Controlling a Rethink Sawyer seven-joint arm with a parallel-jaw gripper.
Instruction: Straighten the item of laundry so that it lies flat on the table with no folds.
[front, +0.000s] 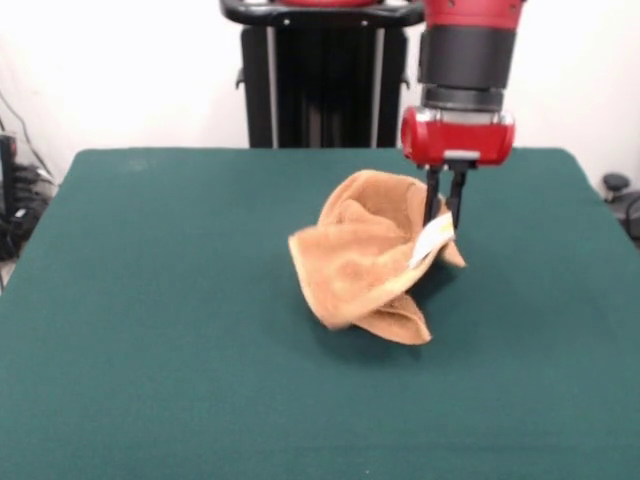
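The tan-orange terry towel (370, 255) sits crumpled near the middle of the green table (150, 330), one corner raised and the rest drooping in folds, probably because the gripper (444, 218) holds that edge up to shake it open; flattening is far from done. The jaws stand nearly together, pinching the towel's edge by the white tag (432, 240).

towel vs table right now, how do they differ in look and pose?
The towel is tan-orange with a looped, fuzzy surface; the table is dark green and smooth. The towel is crumpled, one edge lifted by the gripper beside its white tag; the table lies flat and level. The towel covers only a small patch; the table fills most of the view. Both look like matte fabric surfaces.
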